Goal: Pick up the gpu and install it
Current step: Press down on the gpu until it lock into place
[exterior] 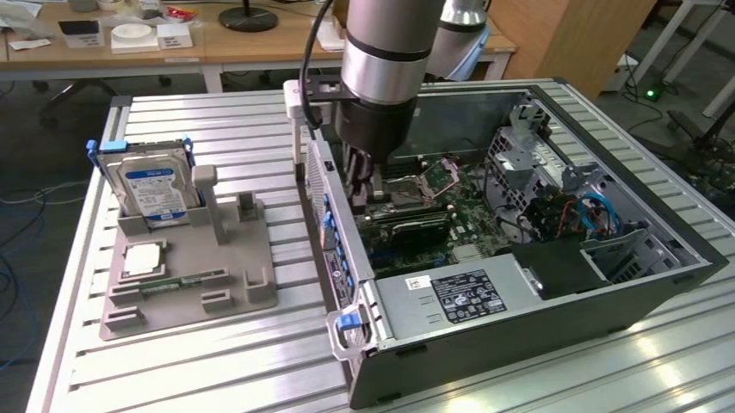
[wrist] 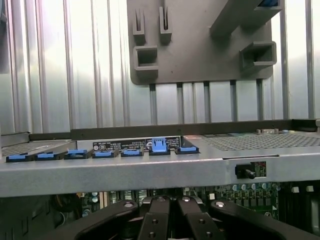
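Gpu [exterior: 411, 229] seated on motherboard [exterior: 460, 215], just beside lowered, closed tool [exterior: 365, 206].

Ribbed aluminium table [exterior: 230, 344], wooden desks [exterior: 206, 47] behind (cluttered), wooden cabinet [exterior: 574, 39], dark floor [exterior: 23, 215] with cables

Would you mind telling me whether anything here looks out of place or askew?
One small thing: among the blue clips along the computer case edge, one clip stands raised while its neighbours lie flat. Otherwise nothing stands out: the hard drive sits upright in the grey holder, and the shut gripper is down inside the case.
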### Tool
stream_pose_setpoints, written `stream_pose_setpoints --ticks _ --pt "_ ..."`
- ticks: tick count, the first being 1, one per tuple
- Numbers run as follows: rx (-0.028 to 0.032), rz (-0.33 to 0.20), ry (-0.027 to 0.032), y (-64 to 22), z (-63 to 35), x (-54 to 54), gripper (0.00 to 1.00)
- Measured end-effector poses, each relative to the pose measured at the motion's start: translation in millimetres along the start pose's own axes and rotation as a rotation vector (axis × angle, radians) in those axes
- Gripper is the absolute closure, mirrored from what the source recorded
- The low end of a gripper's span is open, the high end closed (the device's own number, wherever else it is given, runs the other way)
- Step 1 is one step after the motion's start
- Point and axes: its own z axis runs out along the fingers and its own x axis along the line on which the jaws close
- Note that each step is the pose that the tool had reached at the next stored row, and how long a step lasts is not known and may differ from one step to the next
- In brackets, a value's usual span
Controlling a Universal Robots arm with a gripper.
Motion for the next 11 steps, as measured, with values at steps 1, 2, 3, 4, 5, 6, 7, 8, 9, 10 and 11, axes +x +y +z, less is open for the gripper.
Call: stream_pose_setpoints --ticks 1,2,3,4,5,6,7,8,9,10,11 --pt "-0.001 0.0 -0.0002 0.1 0.4 0.0 0.89" --pt "-0.0025 0.0 0.0 0.2 0.8 0.0 0.89" --pt "-0.004 0.0 0.0004 0.2 1.0 0.0 0.89" --pt "-0.0052 0.0 0.0006 0.3 1.2 0.1 0.89" --pt "-0.0061 0.0 0.0006 0.4 1.4 0.1 0.89" --pt "-0.0068 0.0 0.0006 0.5 1.6 0.1 0.89" --pt "-0.007 0.0 0.0005 0.5 1.8 0.1 0.89" --pt "-0.0071 0.0 0.0005 0.4 1.9 0.1 0.89" --pt "-0.0072 -0.001 0.0003 0.1 2.5 0.1 0.89" --pt "-0.0071 -0.001 0.0003 -0.7 3.2 0.0 0.89" --pt "-0.0071 -0.001 0.0005 -1.4 4.2 -0.1 0.89"
